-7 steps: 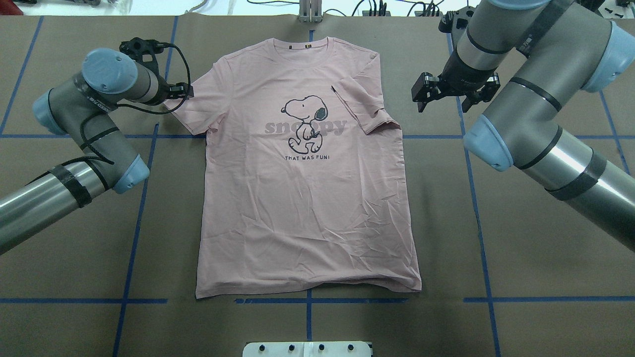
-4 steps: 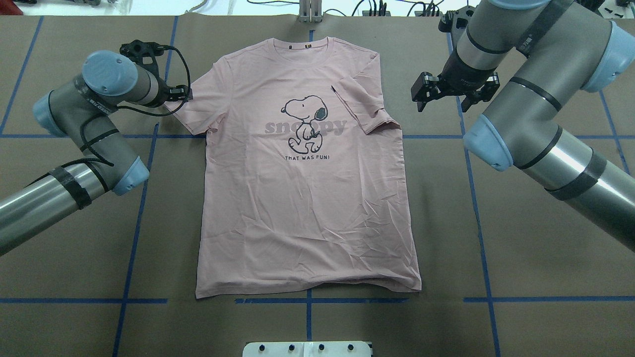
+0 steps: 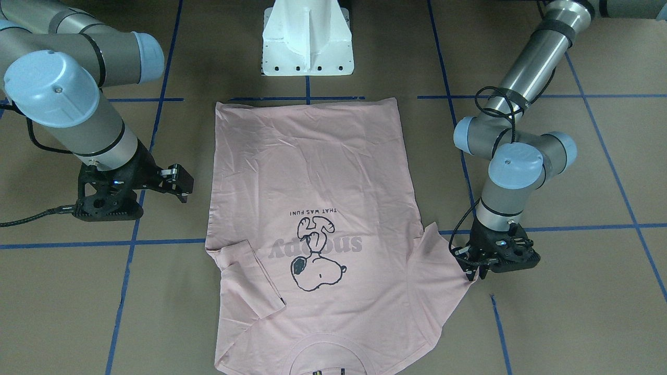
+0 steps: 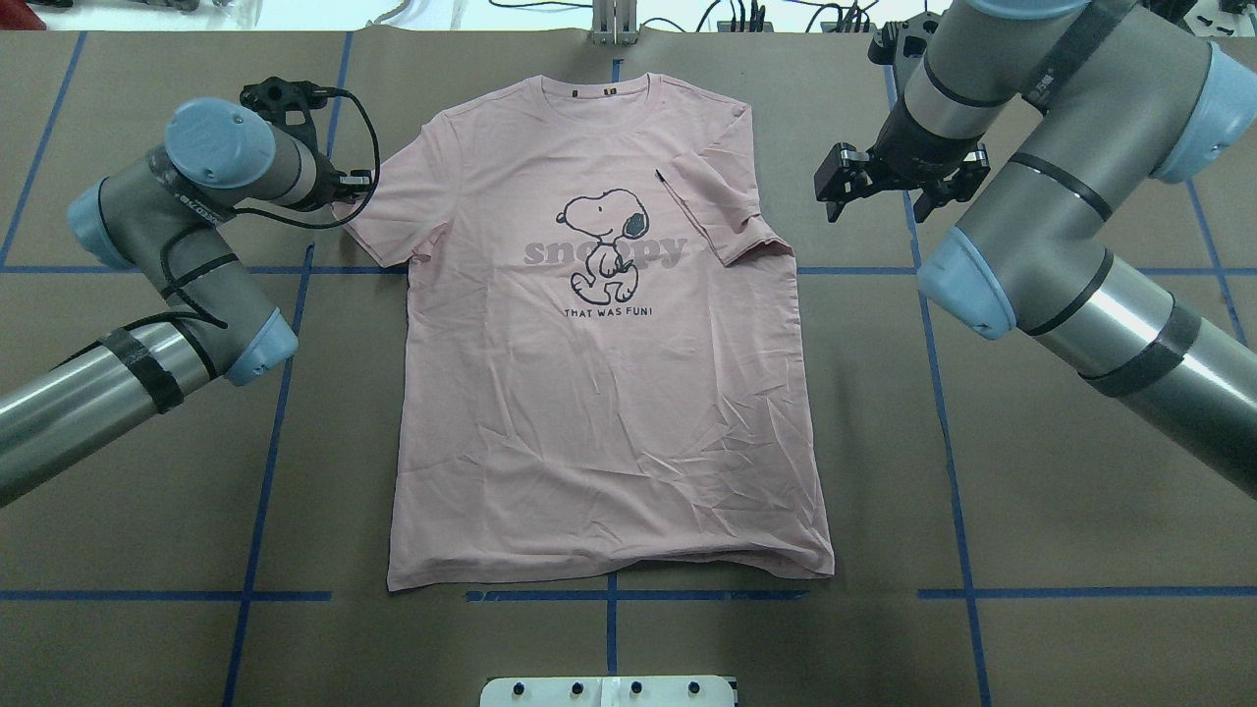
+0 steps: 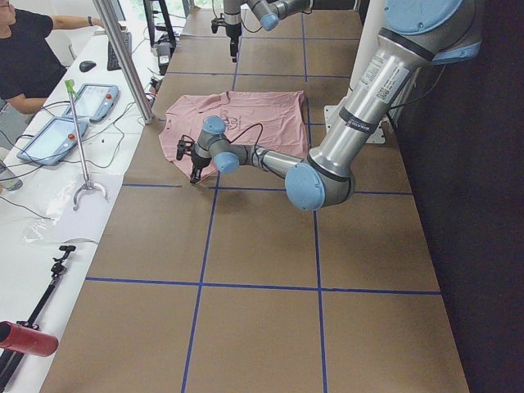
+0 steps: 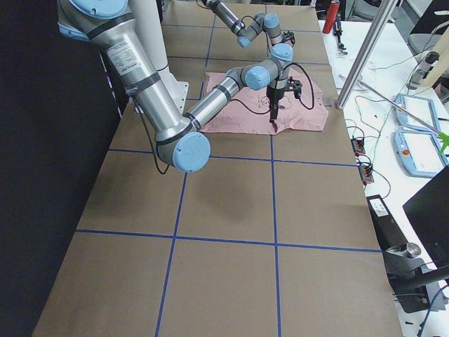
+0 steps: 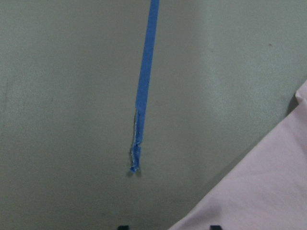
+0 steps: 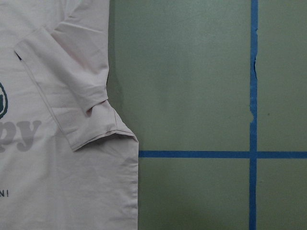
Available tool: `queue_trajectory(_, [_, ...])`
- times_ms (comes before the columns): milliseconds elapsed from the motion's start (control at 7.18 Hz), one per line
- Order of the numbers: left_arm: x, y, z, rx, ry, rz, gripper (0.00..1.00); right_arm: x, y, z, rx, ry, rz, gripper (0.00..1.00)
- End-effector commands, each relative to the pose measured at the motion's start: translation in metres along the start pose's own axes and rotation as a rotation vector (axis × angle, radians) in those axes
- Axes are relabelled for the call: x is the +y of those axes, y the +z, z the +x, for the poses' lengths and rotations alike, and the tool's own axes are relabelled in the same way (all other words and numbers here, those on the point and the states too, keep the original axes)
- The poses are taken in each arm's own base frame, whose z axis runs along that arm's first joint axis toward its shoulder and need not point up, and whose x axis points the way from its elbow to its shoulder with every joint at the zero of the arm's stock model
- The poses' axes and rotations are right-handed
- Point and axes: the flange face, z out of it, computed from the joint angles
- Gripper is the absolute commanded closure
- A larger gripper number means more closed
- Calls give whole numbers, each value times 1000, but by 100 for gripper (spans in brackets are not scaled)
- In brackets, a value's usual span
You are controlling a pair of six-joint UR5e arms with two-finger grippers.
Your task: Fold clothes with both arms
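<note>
Pale pink T-shirt (image 4: 609, 422), black-outline dog print (image 4: 604, 245), brown table (image 4: 1061, 471), blue tape grid (image 4: 1080, 593)

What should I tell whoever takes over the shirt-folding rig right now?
Left gripper: closing, low at the hem of the left sleeve, which lies flat.
Right gripper: looks open, hovering over the table beside the T-shirt.
T-shirt: spread out, print up.
Done: the right sleeve is folded onto the chest.
To do: fold the left sleeve in, then fold the body.
</note>
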Motion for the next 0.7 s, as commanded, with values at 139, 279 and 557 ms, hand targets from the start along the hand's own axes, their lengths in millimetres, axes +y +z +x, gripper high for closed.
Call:
queue_trajectory(139, [-4,-6,4,4,-7,-8,100,0,1,1,2,1,-1,0])
queue_trajectory(279, [-9,-21,14,14,-15,-43,100,0,1,2,2,1,-1,0])
queue_trajectory(557, [-37,-79,80,1,-57,-87,100,1,0,1,-1,-1,1,0])
